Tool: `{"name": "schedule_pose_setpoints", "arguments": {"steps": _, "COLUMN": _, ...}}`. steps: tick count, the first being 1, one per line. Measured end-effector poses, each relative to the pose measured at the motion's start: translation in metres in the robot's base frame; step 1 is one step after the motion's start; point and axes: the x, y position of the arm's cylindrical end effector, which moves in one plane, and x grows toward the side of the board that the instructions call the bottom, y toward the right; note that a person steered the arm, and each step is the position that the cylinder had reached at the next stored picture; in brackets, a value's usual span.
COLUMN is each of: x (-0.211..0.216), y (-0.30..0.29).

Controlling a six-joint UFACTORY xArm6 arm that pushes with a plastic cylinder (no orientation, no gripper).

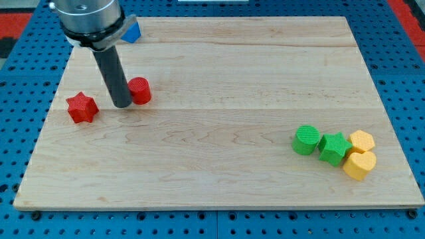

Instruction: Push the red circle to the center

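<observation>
My tip [122,104] rests on the wooden counter [219,172] just at the view's left of the red circle [140,90], touching it or very nearly so, which puts the circle between the tip and the open middle of the board. There are no fingers here to open or close, only the bare rod, so nothing is gripped. The circle sits in the board's upper-left part, well apart from the centre. The likely trouble is an off-centre contact: the circle is round, and the tip seems to meet it slightly low, so a push to the view's right could let it roll off the rod toward the view's top instead of travelling straight. A red star [82,107] lies to the tip's left, behind the push line, and should stay undisturbed. A blue block [132,31], its shape half hidden by the arm, sits above the tip near the top edge. To the tip's right and below, the wood runs clear all the way to the middle; the green cylinder [306,140], green star [334,147] and two yellow blocks [360,154] cluster far off near the right edge.
</observation>
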Motion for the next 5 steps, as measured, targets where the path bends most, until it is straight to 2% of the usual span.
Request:
{"name": "schedule_pose_setpoints", "arguments": {"steps": 1, "x": -0.022, "y": -0.029}}
{"name": "schedule_pose_setpoints", "arguments": {"steps": 3, "x": -0.010, "y": 0.073}}
{"name": "schedule_pose_setpoints", "arguments": {"steps": 5, "x": -0.018, "y": 0.082}}
